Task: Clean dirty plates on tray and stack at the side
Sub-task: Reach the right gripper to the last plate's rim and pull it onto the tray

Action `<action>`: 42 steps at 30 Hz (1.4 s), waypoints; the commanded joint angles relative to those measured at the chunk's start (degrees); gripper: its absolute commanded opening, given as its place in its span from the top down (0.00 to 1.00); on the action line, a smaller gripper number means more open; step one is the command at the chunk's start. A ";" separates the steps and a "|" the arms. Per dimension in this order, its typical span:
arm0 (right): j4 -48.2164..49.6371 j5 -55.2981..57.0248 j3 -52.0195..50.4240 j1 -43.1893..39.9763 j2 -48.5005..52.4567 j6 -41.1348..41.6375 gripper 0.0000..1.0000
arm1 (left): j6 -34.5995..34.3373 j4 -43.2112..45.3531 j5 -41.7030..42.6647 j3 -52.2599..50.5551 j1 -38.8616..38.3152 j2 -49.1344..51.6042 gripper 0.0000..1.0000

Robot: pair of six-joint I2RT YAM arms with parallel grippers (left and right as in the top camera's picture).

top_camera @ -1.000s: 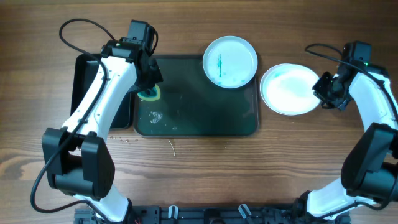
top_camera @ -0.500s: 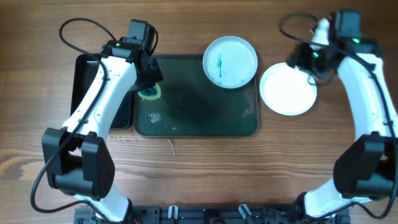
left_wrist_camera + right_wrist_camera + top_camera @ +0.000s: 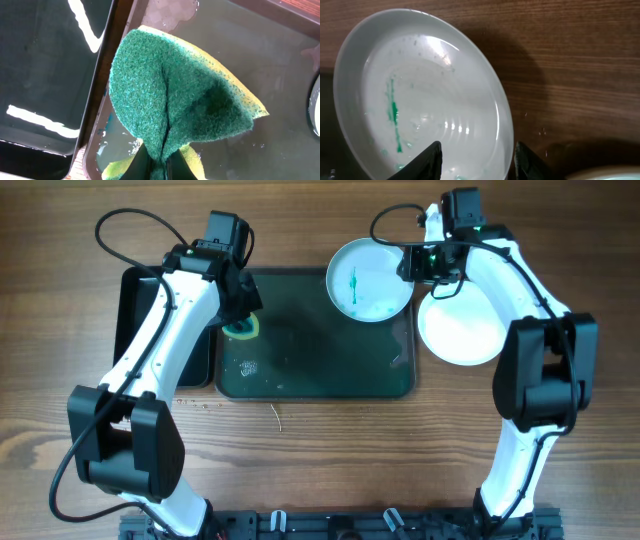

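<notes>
Now your open, empty right gripper [image 3: 476, 153] swings over to the last smeared plate [image 3: 420, 95], tray's [image 3: 320, 365] one o'clock; left gripper [image 3: 157, 161] clamps sponge [image 3: 170, 95]

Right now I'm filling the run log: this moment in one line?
left gripper: shut on sponge, tray left edge | right gripper: jaws open astride smeared plate rim | other plate: beside tray

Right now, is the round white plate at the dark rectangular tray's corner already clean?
No, a teal smear streaks the white plate.
</notes>
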 commanded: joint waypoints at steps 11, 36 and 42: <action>4.09 2.14 0.31 -0.09 4.52 -4.00 0.65 | 0.72 0.09 0.52 0.42 0.48 0.46 0.96; 1.46 7.08 0.31 5.92 4.57 -4.76 0.82 | 0.72 0.15 0.52 0.42 0.48 0.46 0.96; -2.64 7.17 0.31 6.71 4.57 -3.50 0.94 | 0.72 0.15 0.52 0.42 0.48 0.46 0.96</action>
